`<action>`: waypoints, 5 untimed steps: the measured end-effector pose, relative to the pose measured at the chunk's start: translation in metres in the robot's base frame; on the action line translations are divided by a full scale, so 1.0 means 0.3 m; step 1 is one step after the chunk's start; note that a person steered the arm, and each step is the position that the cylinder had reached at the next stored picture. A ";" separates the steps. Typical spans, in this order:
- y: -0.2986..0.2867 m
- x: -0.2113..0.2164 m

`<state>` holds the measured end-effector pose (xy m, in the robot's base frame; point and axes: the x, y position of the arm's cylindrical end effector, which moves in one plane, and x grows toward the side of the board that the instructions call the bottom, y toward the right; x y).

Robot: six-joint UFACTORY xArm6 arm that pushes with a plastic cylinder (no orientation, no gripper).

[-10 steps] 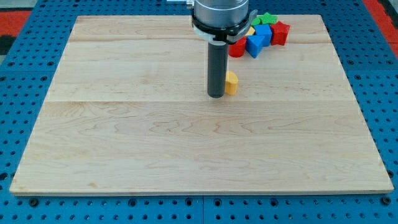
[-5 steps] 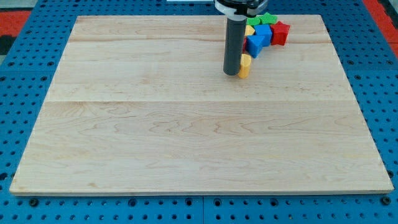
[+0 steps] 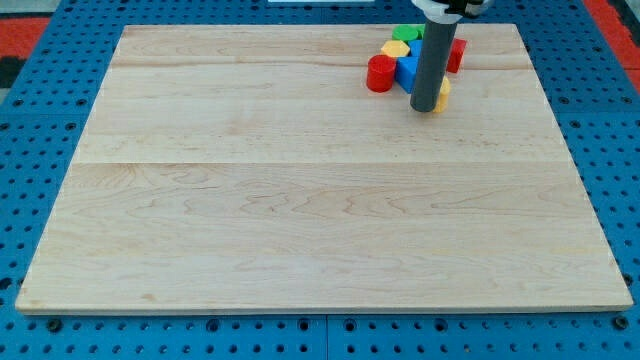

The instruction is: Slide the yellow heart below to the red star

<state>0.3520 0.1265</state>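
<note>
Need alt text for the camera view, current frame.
My tip touches a yellow block on a wooden board, below a cluster: red cylinder, blue block, green block, red block.

- the surface is pale wood with fine grain lines, made of planks joined along faint seams; its finish is smooth and matt, with no glare.
- around it lies a blue perforated base, evenly holed, looking like painted metal or hard plastic with a slight sheen.
- the rod ending in my tip is dark grey, smooth and dull, like matt metal or plastic.
- the red cylinder block is smooth and evenly coloured, with a soft sheen on top.
- the yellow block beside my tip, the blue block and the green block share that plain, smooth painted look.
</note>
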 end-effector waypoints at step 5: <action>0.141 -0.075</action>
